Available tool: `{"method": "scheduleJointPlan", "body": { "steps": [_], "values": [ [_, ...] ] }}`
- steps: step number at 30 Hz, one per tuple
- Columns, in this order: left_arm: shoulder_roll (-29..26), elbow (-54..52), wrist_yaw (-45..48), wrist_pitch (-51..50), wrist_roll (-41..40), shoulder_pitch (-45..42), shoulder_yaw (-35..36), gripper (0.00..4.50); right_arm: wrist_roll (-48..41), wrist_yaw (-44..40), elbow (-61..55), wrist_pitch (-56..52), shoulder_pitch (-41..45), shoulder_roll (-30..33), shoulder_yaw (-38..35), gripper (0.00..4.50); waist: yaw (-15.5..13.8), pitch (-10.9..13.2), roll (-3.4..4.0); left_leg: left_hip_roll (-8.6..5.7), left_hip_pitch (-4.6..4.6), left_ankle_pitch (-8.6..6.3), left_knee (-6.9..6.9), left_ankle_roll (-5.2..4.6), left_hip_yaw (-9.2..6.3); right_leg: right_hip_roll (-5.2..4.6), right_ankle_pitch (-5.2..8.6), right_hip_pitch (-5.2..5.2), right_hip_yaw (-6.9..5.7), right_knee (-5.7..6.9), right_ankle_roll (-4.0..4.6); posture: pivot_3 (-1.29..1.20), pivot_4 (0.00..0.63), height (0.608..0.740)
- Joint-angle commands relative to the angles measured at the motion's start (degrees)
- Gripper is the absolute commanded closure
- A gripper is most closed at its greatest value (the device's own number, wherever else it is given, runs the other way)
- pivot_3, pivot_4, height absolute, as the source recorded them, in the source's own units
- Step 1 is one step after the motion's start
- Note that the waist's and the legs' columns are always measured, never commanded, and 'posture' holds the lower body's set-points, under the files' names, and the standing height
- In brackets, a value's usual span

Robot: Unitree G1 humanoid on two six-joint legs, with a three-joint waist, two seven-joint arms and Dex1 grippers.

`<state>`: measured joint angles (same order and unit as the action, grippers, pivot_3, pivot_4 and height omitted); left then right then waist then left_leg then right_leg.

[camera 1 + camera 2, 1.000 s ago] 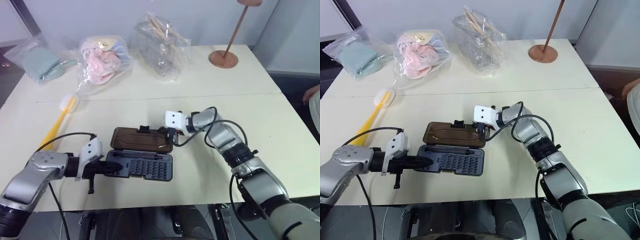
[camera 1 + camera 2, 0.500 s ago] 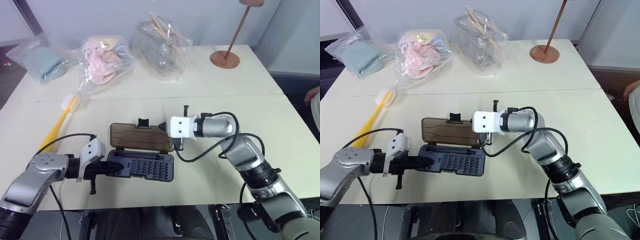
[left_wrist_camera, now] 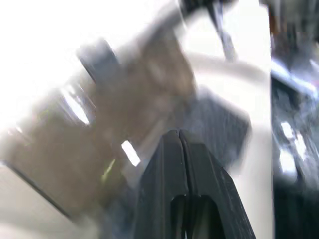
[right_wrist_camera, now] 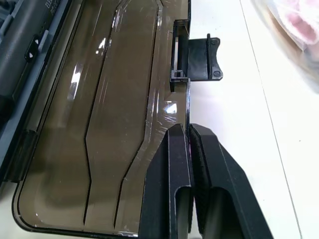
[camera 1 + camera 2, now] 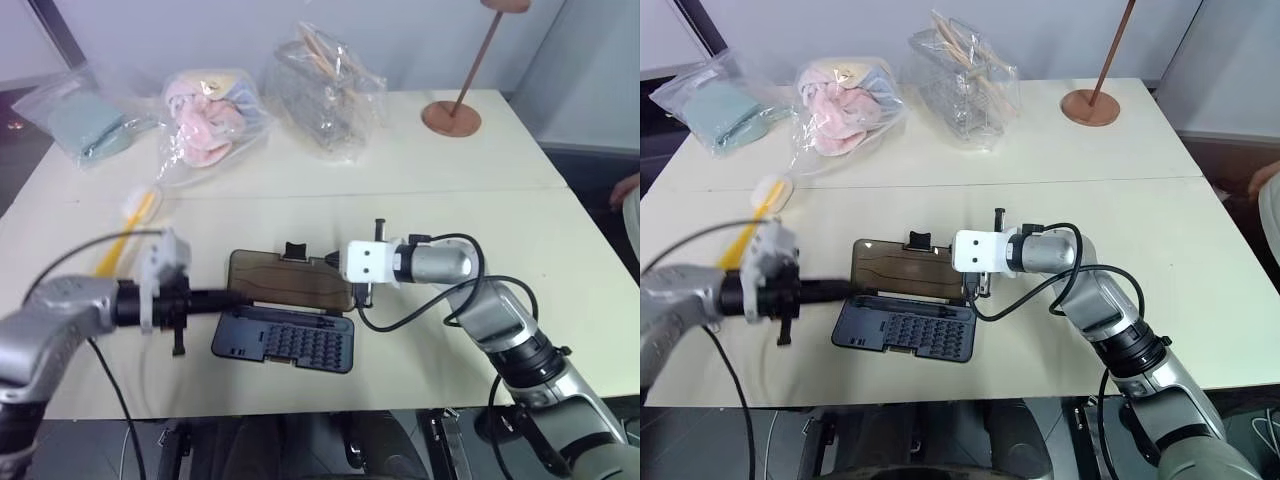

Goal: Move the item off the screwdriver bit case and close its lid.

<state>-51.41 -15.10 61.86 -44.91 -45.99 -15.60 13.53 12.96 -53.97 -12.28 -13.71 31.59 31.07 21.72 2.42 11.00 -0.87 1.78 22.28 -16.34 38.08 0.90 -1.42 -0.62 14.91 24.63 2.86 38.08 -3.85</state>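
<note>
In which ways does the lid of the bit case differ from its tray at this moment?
The lid is a translucent smoky-brown panel; the tray is opaque dark grey-blue. The lid is plain inside, apart from moulded lines, while the tray holds rows of small bits. The lid carries a small black latch tab on its far edge; the tray shows none. Both are flat rectangles with rounded corners, joined along one long edge, lying open on the table.
</note>
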Motion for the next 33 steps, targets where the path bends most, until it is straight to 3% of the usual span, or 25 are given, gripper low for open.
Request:
{"method": "scheduleJointPlan", "body": {
  "steps": [1, 7, 13, 20, 28, 33],
  "values": [
    [0.8, 9.1, -4.4, 0.2, 2.0, -5.4, 2.1, 4.50, -0.6, 0.0, -2.3, 1.4, 0.8, 0.2, -0.5, 4.44, 0.2, 0.0, 0.00, 0.00, 0.00, 0.00, 0.00, 0.00, -0.01, 0.00, 0.00, 0.00, 0.00, 0.00, 0.00, 0.00, 0.150, 0.737],
    [3.1, 24.7, -9.5, 10.8, 16.0, -11.5, -4.3, 4.50, -0.7, 0.5, -3.6, 1.8, 0.8, 0.3, -0.9, 4.44, 0.0, 0.0, -0.01, 0.00, -0.01, 0.00, -0.03, 0.01, -0.01, 0.02, 0.00, 0.03, 0.00, 0.02, 0.01, 0.00, 0.150, 0.737],
    [7.0, 33.4, -5.8, 21.3, 25.2, -14.1, -12.2, 4.50, -0.7, 0.8, -4.8, 1.6, 0.4, 0.8, -0.9, 4.44, -0.2, 0.0, -0.03, -0.03, 0.06, 0.01, 0.00, 0.02, 0.00, -0.03, -0.01, 0.03, -0.03, -0.01, 0.01, 0.00, 0.150, 0.737],
    [12.4, 32.3, 0.5, 21.1, 24.8, -15.6, -15.7, 4.50, -0.6, 1.0, -5.7, 1.0, 0.3, 1.1, -1.1, 4.44, -0.1, 0.0, -0.03, -0.03, 0.08, 0.01, 0.01, 0.02, -0.01, -0.02, -0.01, 0.04, -0.03, 0.00, 0.00, 0.00, 0.150, 0.737],
    [12.8, 31.3, 3.8, 19.6, 24.8, -15.4, -15.7, 4.50, -2.1, -0.1, -8.6, -2.3, 0.1, 2.0, -2.3, 4.44, -0.1, 0.0, -0.03, -0.02, 0.07, 0.01, 0.02, 0.02, -0.05, -0.01, -0.01, 0.04, -0.03, 0.03, 0.00, 0.00, 0.150, 0.737],
    [13.2, 30.5, 5.7, 18.8, 24.6, -15.7, -16.0, 4.50, -8.1, -2.6, -13.1, -10.6, 2.0, 3.0, -6.9, 4.44, -0.1, 0.0, -0.03, -0.02, 0.08, 0.01, 0.02, 0.02, -0.07, -0.02, -0.01, 0.04, -0.04, 0.03, 0.00, 0.00, 0.150, 0.737]
  ]
}}
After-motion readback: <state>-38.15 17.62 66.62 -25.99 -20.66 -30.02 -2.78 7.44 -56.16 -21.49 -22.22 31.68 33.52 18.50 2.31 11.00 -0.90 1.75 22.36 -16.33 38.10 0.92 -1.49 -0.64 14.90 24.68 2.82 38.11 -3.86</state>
